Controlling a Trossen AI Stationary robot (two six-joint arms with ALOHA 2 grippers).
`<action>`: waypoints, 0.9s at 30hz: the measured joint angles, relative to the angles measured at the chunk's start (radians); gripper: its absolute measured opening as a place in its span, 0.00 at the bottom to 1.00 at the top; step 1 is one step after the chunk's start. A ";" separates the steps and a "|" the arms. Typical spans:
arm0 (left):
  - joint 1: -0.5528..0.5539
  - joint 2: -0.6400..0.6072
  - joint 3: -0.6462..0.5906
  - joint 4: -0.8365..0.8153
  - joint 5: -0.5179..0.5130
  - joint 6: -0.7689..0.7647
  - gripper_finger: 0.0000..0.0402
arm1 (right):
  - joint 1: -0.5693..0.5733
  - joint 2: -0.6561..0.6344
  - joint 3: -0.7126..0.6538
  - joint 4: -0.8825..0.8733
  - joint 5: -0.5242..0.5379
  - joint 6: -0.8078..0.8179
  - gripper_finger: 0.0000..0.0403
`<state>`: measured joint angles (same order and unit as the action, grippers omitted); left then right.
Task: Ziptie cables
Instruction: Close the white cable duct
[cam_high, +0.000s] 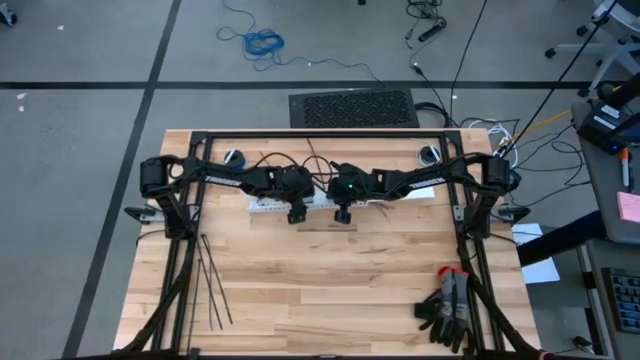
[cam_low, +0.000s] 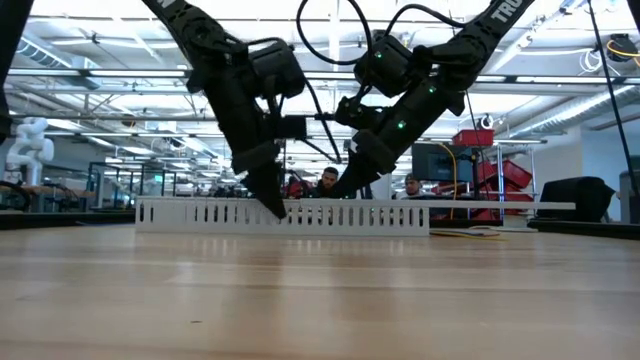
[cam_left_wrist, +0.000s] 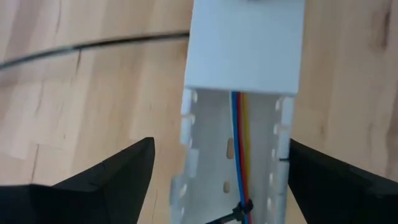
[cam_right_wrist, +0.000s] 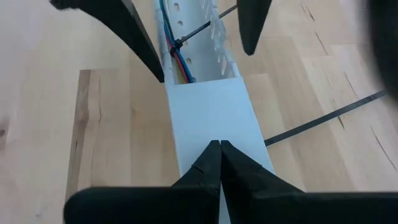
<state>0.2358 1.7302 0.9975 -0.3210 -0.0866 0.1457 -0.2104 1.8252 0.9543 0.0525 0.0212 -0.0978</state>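
A long white slotted duct (cam_high: 265, 205) lies across the table's far middle. The cables (cam_left_wrist: 239, 137), blue, red and yellow wires, run along its channel, with a black ziptie (cam_left_wrist: 239, 210) looped round them. A white cover (cam_right_wrist: 211, 112) closes part of the duct. My left gripper (cam_left_wrist: 221, 144) is open, one finger on each side of the uncovered channel. I cannot tell whether it touches the walls. My right gripper (cam_right_wrist: 219, 144) is shut over the cover, facing the left one. Loose zipties (cam_high: 210, 280) lie near the table's left edge. My right gripper comes from above, slanting down, and its shut fingertips (cam_right_wrist: 211, 155) press on the top face of the white cover (cam_right_wrist: 208, 124), a little back from the cover's open end. The duct lies flat on the table under them.
A pair of black and red gloves (cam_high: 450, 305) lies at the near right corner. One more ziptie (cam_right_wrist: 323, 121) rests on the wood beside the duct. Black leads trail along the far edge. People sit in the room beyond the table. Bare wood fills the near middle.
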 joint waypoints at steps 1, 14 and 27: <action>0.003 0.001 -0.007 0.004 0.000 0.005 0.84 | 0.000 0.000 0.000 0.000 0.000 0.000 0.00; 0.071 -0.001 -0.150 0.171 0.068 0.010 0.73 | 0.000 0.000 -0.002 -0.002 0.000 -0.015 0.00; 0.039 0.012 -0.200 0.312 0.101 -0.084 0.58 | -0.052 0.049 -0.003 0.111 -0.084 -0.030 0.00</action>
<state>0.2752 1.7423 0.7975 -0.0095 0.0139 0.0619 -0.2619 1.8741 0.9511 0.1633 -0.0624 -0.1280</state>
